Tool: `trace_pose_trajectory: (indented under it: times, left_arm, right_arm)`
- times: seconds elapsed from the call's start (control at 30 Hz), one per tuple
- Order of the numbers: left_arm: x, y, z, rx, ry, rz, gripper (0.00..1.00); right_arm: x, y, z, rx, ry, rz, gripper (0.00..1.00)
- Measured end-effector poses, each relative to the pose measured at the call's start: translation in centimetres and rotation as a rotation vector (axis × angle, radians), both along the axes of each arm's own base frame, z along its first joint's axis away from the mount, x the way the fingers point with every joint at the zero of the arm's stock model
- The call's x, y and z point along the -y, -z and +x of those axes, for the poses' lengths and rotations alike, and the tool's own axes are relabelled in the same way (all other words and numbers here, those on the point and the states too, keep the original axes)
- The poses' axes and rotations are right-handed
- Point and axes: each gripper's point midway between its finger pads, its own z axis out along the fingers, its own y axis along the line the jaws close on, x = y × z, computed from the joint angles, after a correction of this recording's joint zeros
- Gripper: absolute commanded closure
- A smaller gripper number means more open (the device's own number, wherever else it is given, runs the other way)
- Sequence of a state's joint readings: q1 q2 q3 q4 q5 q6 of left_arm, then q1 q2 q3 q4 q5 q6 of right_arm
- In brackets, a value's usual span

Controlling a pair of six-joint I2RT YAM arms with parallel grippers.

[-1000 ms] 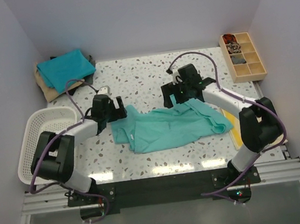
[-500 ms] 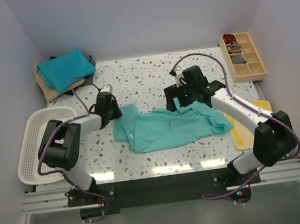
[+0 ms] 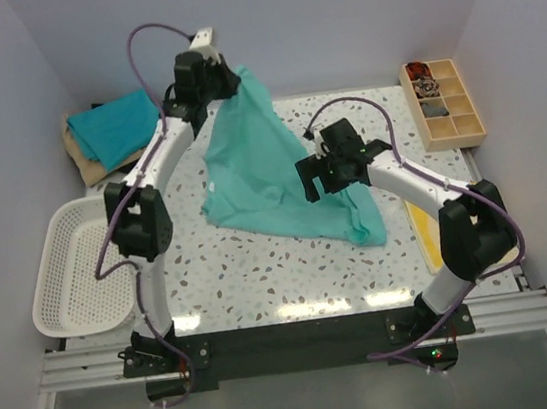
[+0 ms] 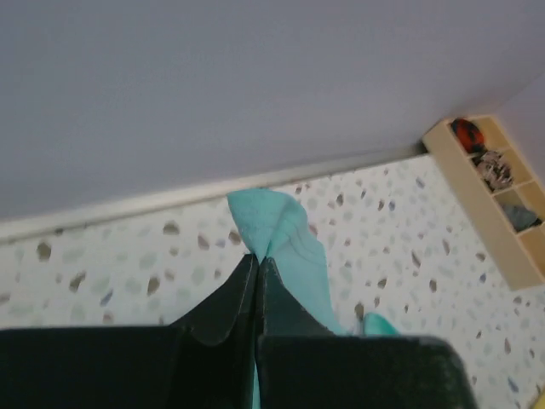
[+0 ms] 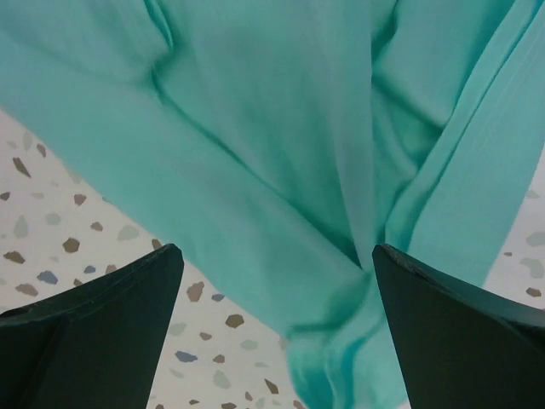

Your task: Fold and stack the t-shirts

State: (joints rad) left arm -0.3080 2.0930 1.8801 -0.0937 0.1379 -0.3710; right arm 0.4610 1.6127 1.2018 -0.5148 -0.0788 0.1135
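Observation:
A light sea-green t-shirt (image 3: 268, 165) hangs stretched from a high point at the back down to the table, its lower edge still bunched on the surface. My left gripper (image 3: 224, 75) is raised high near the back wall and is shut on a pinch of that shirt. In the left wrist view the cloth (image 4: 285, 230) sticks out past the gripper (image 4: 257, 257), whose jaws are pressed together. My right gripper (image 3: 319, 180) hovers open over the shirt's right side. In the right wrist view the gripper (image 5: 277, 251) has the draped cloth (image 5: 281, 128) below and between its fingers, untouched. A folded teal-blue t-shirt (image 3: 117, 124) lies on a tan one (image 3: 87, 163) at the back left.
A white mesh basket (image 3: 80, 265) stands at the left edge. A wooden compartment tray (image 3: 445, 101) with small items sits at the back right, also in the left wrist view (image 4: 494, 196). A flat yellow sheet (image 3: 427, 235) lies by the right arm.
My left gripper closed on the sea-green shirt's left edge and swung up and back, lifting the shirt off the table into a hanging drape. The right gripper stayed open near the shirt's right side.

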Motion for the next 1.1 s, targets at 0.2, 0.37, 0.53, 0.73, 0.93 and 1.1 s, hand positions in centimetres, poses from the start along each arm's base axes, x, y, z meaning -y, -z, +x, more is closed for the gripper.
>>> trace_pose_trajectory:
  times: [0.2, 0.37, 0.53, 0.73, 0.93, 1.1]
  left_arm:
    - [5.0, -4.5, 6.4, 0.204, 0.152, -0.124, 0.00]
    - [5.0, 9.9, 4.0, -0.054, 0.177, -0.082, 0.00]
    - [3.0, 18.9, -1.4, -0.252, 0.150, -0.017, 0.00]
    - [0.6, 11.6, -7.1, -0.170, 0.099, -0.037, 0.00]
    - [-0.6, 9.6, -10.2, -0.131, 0.050, -0.038, 0.00]
    - [-1.7, 15.3, -12.2, -0.276, 0.001, 0.032, 0.00]
  right_arm:
    - [1.2, 0.5, 3.1, 0.036, 0.073, -0.110, 0.01]
    - [2.0, 0.0, 4.8, 0.082, 0.110, -0.170, 0.01]
    - [1.2, 1.3, 6.3, 0.065, 0.099, -0.183, 0.01]
    - [-0.3, 6.6, 7.3, -0.047, 0.064, -0.194, 0.01]
    - [-0.7, 8.7, 6.6, -0.105, 0.054, -0.182, 0.01]
    - [-0.3, 8.8, 3.4, -0.152, 0.045, -0.154, 0.01]
